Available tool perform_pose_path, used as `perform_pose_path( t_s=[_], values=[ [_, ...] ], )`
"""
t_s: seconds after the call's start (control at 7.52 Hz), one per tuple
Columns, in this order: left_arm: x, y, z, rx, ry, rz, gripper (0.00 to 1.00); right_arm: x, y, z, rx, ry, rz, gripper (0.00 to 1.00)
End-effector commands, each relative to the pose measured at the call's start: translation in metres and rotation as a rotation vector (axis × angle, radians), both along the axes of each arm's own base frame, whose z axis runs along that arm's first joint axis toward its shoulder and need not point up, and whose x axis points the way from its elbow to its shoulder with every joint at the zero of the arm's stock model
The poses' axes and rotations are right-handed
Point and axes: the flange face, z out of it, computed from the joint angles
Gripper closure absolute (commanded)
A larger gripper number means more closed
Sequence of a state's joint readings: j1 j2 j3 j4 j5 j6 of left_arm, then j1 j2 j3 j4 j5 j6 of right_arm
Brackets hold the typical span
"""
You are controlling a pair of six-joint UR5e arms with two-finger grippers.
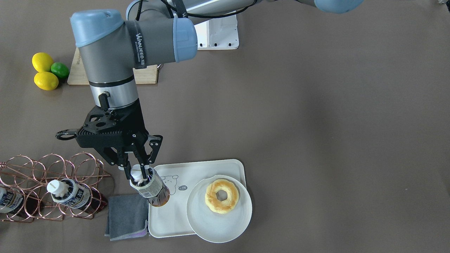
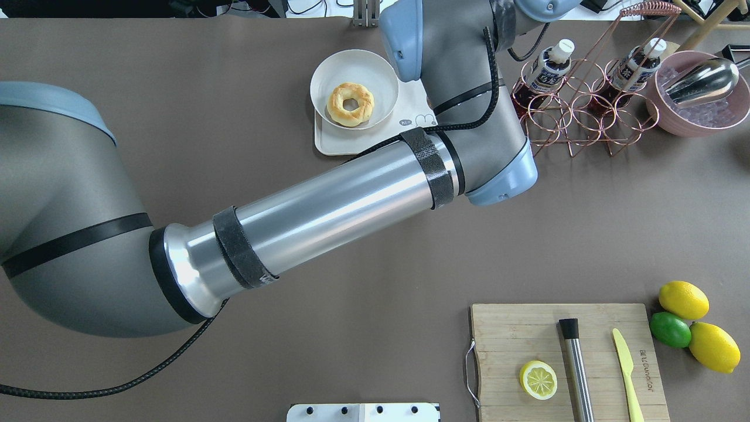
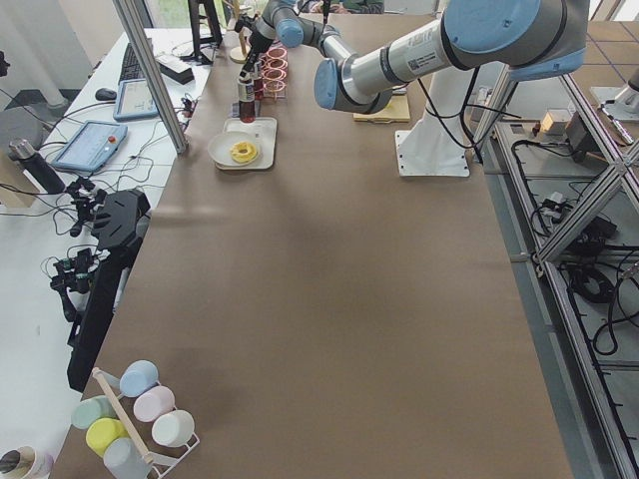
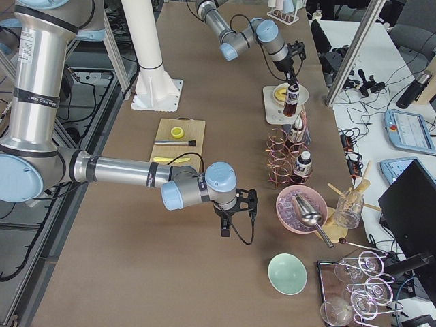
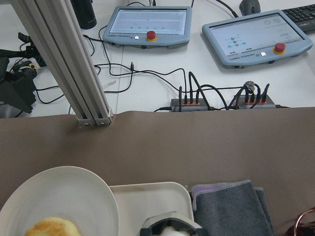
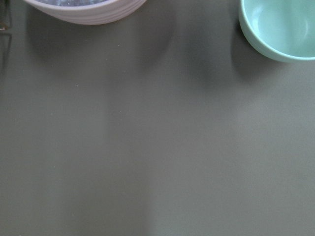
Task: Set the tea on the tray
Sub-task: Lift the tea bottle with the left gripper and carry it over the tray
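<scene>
My left gripper (image 1: 139,168) is shut on the neck of the tea (image 1: 151,188), a small bottle of reddish-brown liquid with a white cap and a white-and-blue label. The bottle hangs tilted over the end of the off-white tray (image 1: 168,219), next to the bear drawing. I cannot tell whether its base touches the tray. The left wrist view shows the cap (image 5: 170,228) at the bottom edge, over the tray (image 5: 147,204). My right gripper (image 4: 228,228) shows only in the exterior left and right views, low over the table near a pink bowl; I cannot tell whether it is open or shut.
A round white plate (image 1: 218,228) with a doughnut (image 1: 222,195) lies over the tray's other end. A grey cloth (image 1: 126,216) lies beside the tray. A copper rack (image 1: 52,168) holds two more bottles (image 1: 68,193). A cutting board (image 2: 510,334), lemons, a pink bowl (image 2: 691,123) and a mint bowl (image 6: 280,29) stand farther off.
</scene>
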State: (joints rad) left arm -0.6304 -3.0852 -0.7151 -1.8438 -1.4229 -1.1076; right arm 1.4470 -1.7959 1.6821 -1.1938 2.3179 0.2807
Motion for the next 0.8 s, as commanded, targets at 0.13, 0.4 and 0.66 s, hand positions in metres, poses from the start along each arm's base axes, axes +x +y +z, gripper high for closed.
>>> perform_pose_path(
  t_s=[0.13, 0.4, 0.66],
  values=[
    [0.0098, 0.0003, 0.0219, -0.003, -0.032, 0.027, 1.0, 0.002, -0.0023, -0.0053, 0.02, 0.023, 0.003, 0.0],
    [0.0114, 0.0012, 0.0242, -0.003, -0.015, 0.04, 1.0, 0.002, -0.0023, -0.0053, 0.02, 0.023, 0.003, 0.0],
    [0.0119, 0.0016, 0.0241, 0.0, -0.005, 0.045, 1.0, 0.0022, -0.0015, -0.0046, 0.019, 0.024, 0.004, 0.0]
  ],
)
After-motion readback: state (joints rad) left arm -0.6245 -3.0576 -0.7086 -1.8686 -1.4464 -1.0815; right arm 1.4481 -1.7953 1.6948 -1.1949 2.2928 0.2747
